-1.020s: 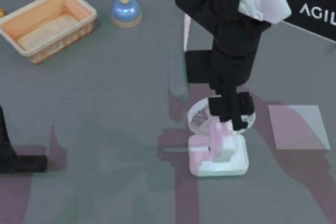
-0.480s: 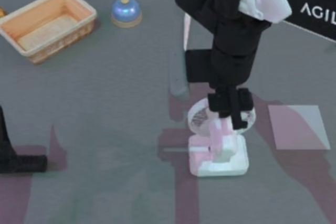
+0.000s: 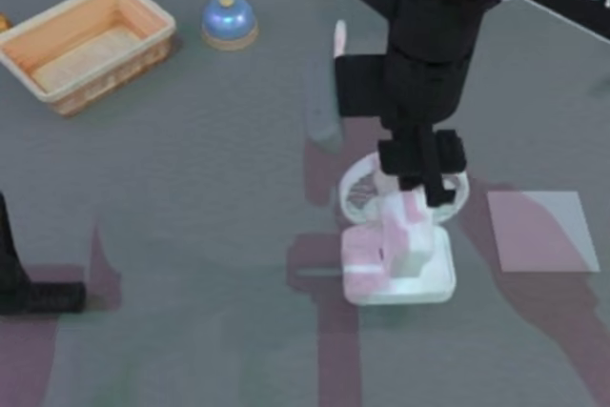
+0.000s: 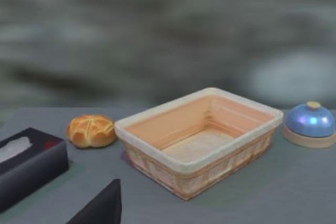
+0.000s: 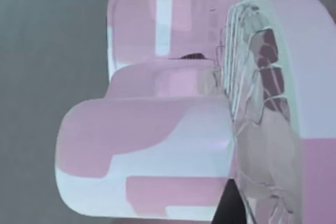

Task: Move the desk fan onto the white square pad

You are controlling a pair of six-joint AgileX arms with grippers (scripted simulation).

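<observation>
- Grey table (image 3: 191, 188), seen from above; blurred grey backdrop behind it in the left wrist view.
- Far left edge: left gripper (image 3: 43, 295) parked low on the table, well apart from the task's things. Cannot tell how its fingers stand.
- Upper left: orange basket (image 3: 86, 42), blue dome bell (image 3: 228, 21) just to its right. Left wrist view adds a bread roll (image 4: 91, 130) and a dark tissue box (image 4: 29, 163) beside the basket. None of these bear on the task.
- Centre right: desk fan (image 3: 398, 264), upright, grille head toward the far side, squarish base on or just above the table; cannot tell if it is lifted.
- Right gripper (image 3: 419, 188) comes down from above onto the fan's motor housing behind the grille. Right wrist view is filled by the housing and grille at close range; judged closed on the fan, though the fingertips themselves are hidden.
- Right: white square pad (image 3: 543, 229) lies flat and bare, to the right of the fan and slightly farther back, near but apart from the base.
- Judgement: the coming move is a carry toward the table's right; right arm is the nearer one and already on the fan.
</observation>
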